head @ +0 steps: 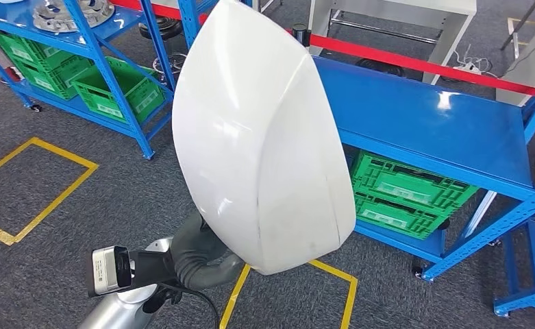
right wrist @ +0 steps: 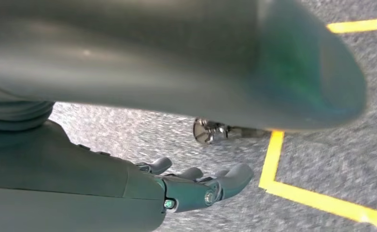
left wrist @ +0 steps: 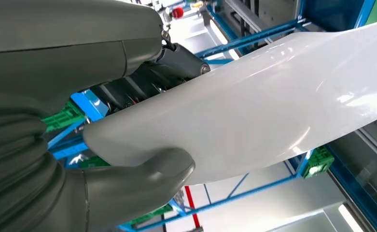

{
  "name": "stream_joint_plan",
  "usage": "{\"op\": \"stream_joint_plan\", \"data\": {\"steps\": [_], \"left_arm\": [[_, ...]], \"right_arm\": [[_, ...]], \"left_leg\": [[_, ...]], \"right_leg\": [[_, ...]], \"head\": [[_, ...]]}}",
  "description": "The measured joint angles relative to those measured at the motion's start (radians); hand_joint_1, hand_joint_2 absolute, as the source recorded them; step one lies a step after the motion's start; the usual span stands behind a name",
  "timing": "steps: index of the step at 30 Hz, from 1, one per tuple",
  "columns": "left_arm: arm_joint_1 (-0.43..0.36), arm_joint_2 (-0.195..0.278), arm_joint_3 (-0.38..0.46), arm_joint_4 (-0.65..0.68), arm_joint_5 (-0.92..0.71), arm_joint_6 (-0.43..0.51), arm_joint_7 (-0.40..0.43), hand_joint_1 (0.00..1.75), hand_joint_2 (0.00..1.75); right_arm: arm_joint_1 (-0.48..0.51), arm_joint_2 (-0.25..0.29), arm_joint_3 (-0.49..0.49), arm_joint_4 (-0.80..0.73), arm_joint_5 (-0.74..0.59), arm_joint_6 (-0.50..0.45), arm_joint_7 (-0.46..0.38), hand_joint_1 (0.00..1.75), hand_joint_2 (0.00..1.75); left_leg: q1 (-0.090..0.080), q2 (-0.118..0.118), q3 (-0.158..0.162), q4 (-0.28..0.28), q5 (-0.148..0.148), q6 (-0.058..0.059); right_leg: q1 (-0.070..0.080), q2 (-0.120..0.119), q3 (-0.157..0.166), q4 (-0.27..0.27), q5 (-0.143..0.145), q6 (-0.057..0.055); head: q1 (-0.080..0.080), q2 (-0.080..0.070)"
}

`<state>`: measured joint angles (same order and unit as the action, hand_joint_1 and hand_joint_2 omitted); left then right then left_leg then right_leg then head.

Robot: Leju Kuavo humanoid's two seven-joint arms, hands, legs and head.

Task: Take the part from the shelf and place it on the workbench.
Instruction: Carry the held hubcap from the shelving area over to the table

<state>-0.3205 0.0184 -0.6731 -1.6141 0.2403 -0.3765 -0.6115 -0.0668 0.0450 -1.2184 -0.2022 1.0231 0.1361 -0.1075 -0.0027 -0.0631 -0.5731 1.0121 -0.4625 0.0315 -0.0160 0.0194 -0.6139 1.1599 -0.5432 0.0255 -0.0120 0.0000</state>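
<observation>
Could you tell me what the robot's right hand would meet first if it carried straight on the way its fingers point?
Probably the grey carpeted floor: the empty right hand hangs over it, nothing between; depth is unclear.

The left hand (left wrist: 128, 145) grips the white panel's (head: 261, 137) lower edge, thumb on one face, dark fingers (left wrist: 133, 89) behind. The right hand (right wrist: 196, 186) hangs apart from the panel, fingers seemingly loose, holding nothing.

The part (head: 261, 137) is glossy white with faint dark scuffs near its lower edge, and the left hand (left wrist: 128, 121) gripping it is matt grey with darker fingers. Behind the part stand bright blue shelves (head: 449, 123) holding green latticed crates (head: 405, 192). Beyond the shelves runs a red strip (head: 429, 66), and yellow lines (head: 35, 185) mark the speckled grey carpet (head: 120, 199) beneath them.
</observation>
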Motion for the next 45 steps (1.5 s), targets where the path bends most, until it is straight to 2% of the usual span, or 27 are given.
{"op": "stream_joint_plan", "data": {"steps": [2, 3, 5, 6, 8, 10, 12, 13, 14, 16, 18, 21, 23, 25, 27, 28, 29, 30, 32, 34, 36, 38, 40, 42, 43, 44, 45], "left_arm": [[-0.002, 0.000, -0.001, 0.001, 0.000, 0.000, 0.000, 1.75, 1.75], [-0.003, 0.000, -0.002, 0.002, 0.000, 0.000, 0.000, 1.75, 1.75], [-0.004, 0.000, -0.005, 0.002, 0.000, 0.000, 0.000, 1.75, 1.75], [-0.005, 0.000, -0.006, 0.002, 0.000, 0.001, 0.000, 1.75, 1.75], [-0.010, 0.001, -0.008, 0.002, -0.001, 0.004, 0.000, 1.75, 1.75], [-0.014, 0.002, -0.011, 0.003, -0.002, 0.012, 0.001, 1.75, 1.75], [-0.013, 0.005, -0.012, 0.005, -0.005, 0.024, -0.001, 1.75, 1.75], [-0.011, 0.007, -0.013, 0.007, -0.007, 0.031, -0.003, 1.75, 1.75], [-0.010, 0.010, -0.013, 0.008, -0.009, 0.036, -0.008, 1.75, 1.75], [-0.011, 0.013, -0.013, 0.010, -0.012, 0.041, -0.017, 1.75, 1.75], [-0.013, 0.012, -0.013, 0.014, -0.014, 0.041, -0.023, 1.75, 1.75], [-0.016, 0.011, -0.014, 0.023, -0.018, 0.039, -0.025, 1.75, 1.75], [-0.021, 0.008, -0.014, 0.025, -0.018, 0.037, -0.025, 1.75, 1.75], [-0.028, 0.004, -0.014, 0.028, -0.019, 0.033, -0.023, 1.75, 1.75], [-0.030, 0.002, -0.014, 0.033, -0.019, 0.031, -0.020, 1.75, 1.75], [-0.031, 0.002, -0.014, 0.035, -0.019, 0.030, -0.019, 1.75, 1.75], [-0.032, 0.002, -0.014, 0.038, -0.019, 0.030, -0.018, 1.75, 1.75], [-0.034, 0.000, -0.014, 0.040, -0.019, 0.030, -0.017, 1.75, 1.75], [-0.041, -0.004, -0.014, 0.043, -0.019, 0.030, -0.017, 1.75, 1.75], [-0.046, -0.007, -0.014, 0.046, -0.019, 0.030, -0.016, 1.75, 1.75], [-0.047, -0.008, -0.015, 0.049, -0.019, 0.030, -0.016, 1.75, 1.75], [-0.049, -0.008, -0.017, 0.049, -0.020, 0.030, -0.016, 1.75, 1.75], [-0.049, -0.008, -0.018, 0.048, -0.023, 0.030, -0.017, 1.75, 1.75], [-0.041, -0.007, -0.019, 0.046, -0.033, 0.030, -0.016, 1.75, 1.75], [-0.035, -0.007, -0.019, 0.043, -0.040, 0.030, -0.013, 1.75, 1.75], [-0.029, -0.006, -0.019, 0.037, -0.047, 0.030, -0.008, 1.75, 1.75], [-0.024, -0.006, -0.018, 0.028, -0.053, 0.031, -0.002, 1.75, 1.75]], "right_arm": [[-0.001, -0.002, 0.000, 0.000, 0.000, 0.002, 0.000, 0.00, 0.00], [-0.001, -0.002, 0.000, 0.000, 0.000, 0.003, 0.001, 0.00, 0.00], [-0.001, -0.002, 0.000, 0.000, 0.000, 0.004, 0.002, 0.00, 0.00], [-0.002, -0.002, 0.000, 0.000, 0.000, 0.004, 0.004, 0.00, 0.00], [-0.002, -0.001, 0.000, 0.000, 0.001, 0.003, 0.006, 0.00, 0.00], [0.000, -0.003, 0.000, 0.000, 0.004, 0.003, 0.008, 0.00, 0.00], [0.003, -0.005, 0.000, 0.000, 0.008, 0.001, 0.011, 0.00, 0.00], [0.003, -0.006, 0.000, 0.000, 0.010, 0.000, 0.014, 0.00, 0.00], [0.002, -0.006, 0.000, 0.000, 0.012, 0.000, 0.019, 0.00, 0.00], [0.001, -0.006, 0.000, 0.000, 0.010, 0.001, 0.028, 0.00, 0.00], [0.001, -0.007, 0.000, 0.000, 0.004, 0.000, 0.037, 0.00, 0.00], [-0.004, -0.006, 0.000, 0.000, 0.003, 0.000, 0.047, 0.00, 0.00], [-0.007, -0.003, 0.000, 0.000, 0.005, 0.004, 0.047, 0.00, 0.00], [-0.005, 0.000, 0.000, 0.000, 0.005, 0.004, 0.047, 0.00, 0.00], [-0.001, 0.002, 0.000, 0.000, 0.005, 0.000, 0.046, 0.00, 0.00], [0.000, 0.002, 0.000, 0.000, 0.005, -0.002, 0.044, 0.00, 0.00], [0.000, 0.002, 0.000, 0.000, 0.005, -0.003, 0.043, 0.00, 0.00], [-0.002, 0.003, 0.000, 0.000, 0.005, -0.004, 0.042, 0.00, 0.00], [-0.004, 0.002, 0.000, 0.000, 0.005, -0.004, 0.041, 0.00, 0.00], [-0.006, 0.003, 0.000, 0.000, 0.004, -0.005, 0.041, 0.00, 0.00], [-0.008, 0.003, 0.000, 0.000, 0.002, -0.007, 0.040, 0.00, 0.00], [-0.009, 0.003, 0.000, 0.000, -0.001, -0.012, 0.039, 0.00, 0.00], [-0.005, 0.002, 0.000, 0.000, -0.001, -0.016, 0.039, 0.00, 0.00], [-0.002, 0.002, 0.000, 0.000, 0.002, -0.017, 0.041, 0.00, 0.00], [-0.002, 0.001, 0.000, 0.000, 0.005, -0.017, 0.043, 0.00, 0.00], [-0.002, 0.001, 0.000, 0.000, 0.009, -0.014, 0.044, 0.00, 0.00], [-0.003, 0.001, 0.001, 0.000, 0.013, -0.011, 0.046, 0.00, 0.00]], "left_leg": [[-0.002, -0.020, -0.007, 0.008, 0.000, -0.008], [-0.001, -0.029, -0.012, 0.009, 0.002, -0.014], [-0.001, -0.048, -0.020, 0.008, 0.007, -0.029], [-0.001, -0.044, -0.023, 0.010, 0.006, -0.034], [-0.003, -0.005, -0.048, 0.060, -0.025, -0.045], [0.002, 0.039, -0.105, 0.183, -0.090, -0.055], [0.008, 0.052, -0.153, 0.285, -0.125, -0.063], [0.010, 0.056, -0.151, 0.284, -0.115, -0.065], [0.012, 0.063, -0.129, 0.244, -0.089, -0.066], [0.011, 0.106, -0.053, 0.102, -0.030, -0.061], [0.006, 0.135, -0.011, 0.018, -0.008, -0.048], [0.003, 0.107, -0.013, 0.006, -0.004, -0.025], [0.007, 0.085, -0.011, -0.001, 0.004, -0.012], [0.008, 0.062, -0.012, -0.003, 0.008, -0.004], [0.007, 0.036, -0.015, -0.002, 0.008, -0.001], [0.007, 0.022, -0.015, 0.000, 0.009, -0.002], [0.007, 0.008, -0.016, 0.002, 0.009, -0.002], [0.007, -0.006, -0.016, 0.005, 0.008, -0.005], [0.007, -0.030, -0.020, 0.013, 0.007, -0.014], [0.007, -0.050, -0.027, 0.015, 0.008, -0.027], [0.008, -0.061, -0.033, 0.013, 0.011, -0.040], [0.007, -0.022, -0.049, 0.046, -0.009, -0.050], [0.006, 0.035, -0.100, 0.157, -0.071, -0.057], [0.007, 0.053, -0.160, 0.283, -0.122, -0.061], [0.007, 0.055, -0.171, 0.306, -0.124, -0.062], [0.007, 0.058, -0.158, 0.284, -0.104, -0.061], [0.007, 0.067, -0.126, 0.224, -0.073, -0.058]], "right_leg": [[0.000, 0.039, 0.050, -0.112, 0.041, -0.005], [0.001, 0.050, 0.057, -0.134, 0.043, -0.007], [0.001, 0.033, 0.056, -0.138, 0.047, -0.015], [0.000, 0.023, 0.056, -0.140, 0.049, -0.021], [-0.006, -0.001, 0.058, -0.145, 0.053, -0.032], [-0.005, -0.026, 0.057, -0.145, 0.052, -0.038], [-0.005, -0.054, 0.057, -0.145, 0.051, -0.038], [-0.005, -0.068, 0.057, -0.145, 0.050, -0.038], [-0.005, -0.080, 0.058, -0.145, 0.049, -0.036], [-0.002, -0.102, 0.063, -0.144, 0.045, -0.029], [0.003, -0.122, 0.067, -0.143, 0.041, -0.018], [0.002, -0.144, 0.074, -0.145, 0.038, 0.002], [-0.003, -0.104, 0.061, -0.107, 0.009, 0.012], [-0.004, -0.045, 0.006, 0.010, -0.053, 0.014], [-0.003, -0.027, -0.055, 0.125, -0.092, 0.013], [-0.003, -0.025, -0.065, 0.137, -0.084, 0.012], [-0.003, -0.023, -0.056, 0.109, -0.057, 0.011], [-0.005, -0.012, -0.029, 0.046, -0.018, 0.009], [-0.008, 0.030, 0.026, -0.080, 0.036, 0.006], [-0.007, 0.050, 0.043, -0.126, 0.045, -0.001], [-0.005, 0.029, 0.043, -0.129, 0.050, -0.013], [-0.006, 0.006, 0.046, -0.133, 0.053, -0.027], [-0.004, -0.020, 0.048, -0.134, 0.051, -0.036], [-0.002, -0.049, 0.048, -0.133, 0.049, -0.039], [-0.001, -0.063, 0.048, -0.133, 0.048, -0.039], [0.000, -0.076, 0.049, -0.133, 0.047, -0.039], [0.000, -0.088, 0.051, -0.133, 0.045, -0.037]], "head": [[0.001, 0.000], [0.001, 0.000], [0.002, 0.000], [0.001, 0.000], [-0.007, 0.000], [-0.015, 0.000], [-0.017, 0.000], [-0.017, 0.000], [-0.017, 0.000], [-0.019, 0.000], [-0.018, 0.000], [-0.015, 0.000], [-0.012, 0.000], [-0.005, 0.000], [-0.001, 0.000], [0.000, 0.000], [0.000, 0.000], [0.001, 0.000], [0.003, 0.000], [0.004, 0.000], [0.004, 0.000], [-0.001, 0.000], [-0.007, 0.000], [-0.010, 0.000], [-0.010, 0.000], [-0.011, 0.000], [-0.011, 0.000]]}}
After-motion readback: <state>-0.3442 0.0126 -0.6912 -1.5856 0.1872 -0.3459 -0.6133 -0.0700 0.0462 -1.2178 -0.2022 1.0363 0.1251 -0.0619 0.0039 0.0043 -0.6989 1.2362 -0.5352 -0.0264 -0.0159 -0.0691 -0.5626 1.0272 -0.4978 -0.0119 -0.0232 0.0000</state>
